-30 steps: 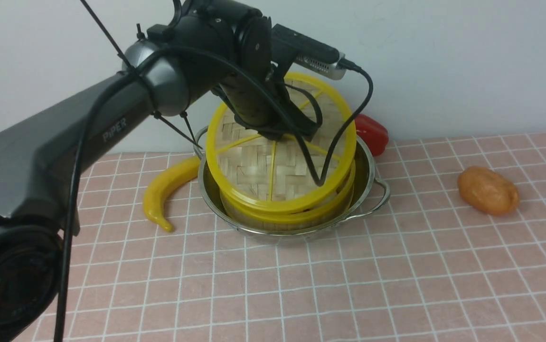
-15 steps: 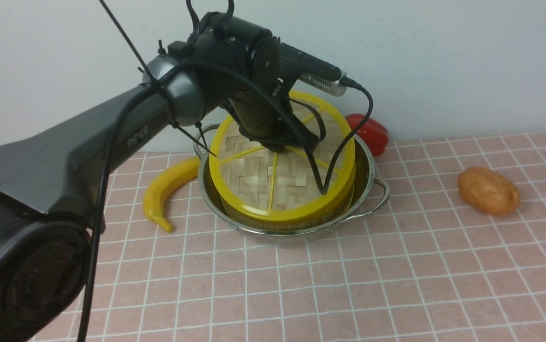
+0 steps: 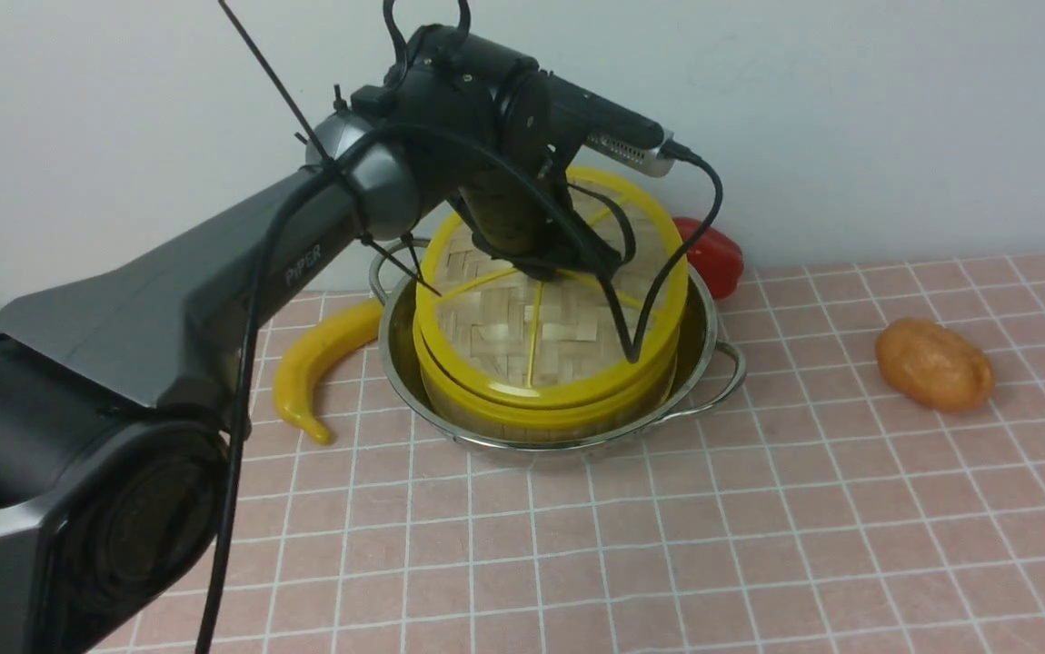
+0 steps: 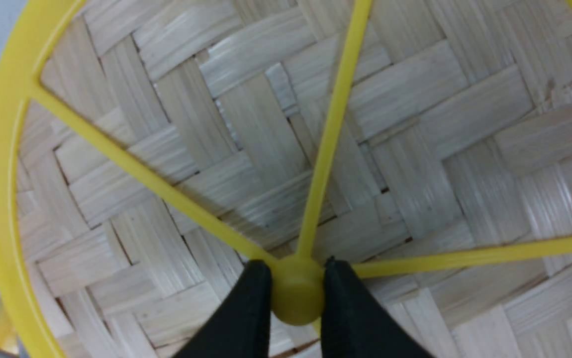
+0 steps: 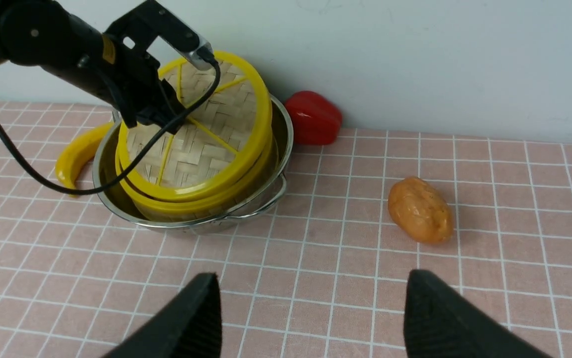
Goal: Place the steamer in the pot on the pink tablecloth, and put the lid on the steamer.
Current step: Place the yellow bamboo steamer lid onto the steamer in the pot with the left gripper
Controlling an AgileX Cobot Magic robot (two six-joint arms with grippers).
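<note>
The left gripper (image 4: 296, 278) pinches the yellow hub of the herringbone-woven, yellow-rimmed lid (image 4: 415, 124); right gripper (image 5: 311, 283) gapes.

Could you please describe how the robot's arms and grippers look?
The left arm is dark grey and rounded, with pale "PIPER" lettering on its side. A black cable runs along it, tied with thin black ties, and a silver-ended camera sits at the wrist. The left gripper has tapered black fingers; the right gripper has black fingers with a ribbed texture.
</note>
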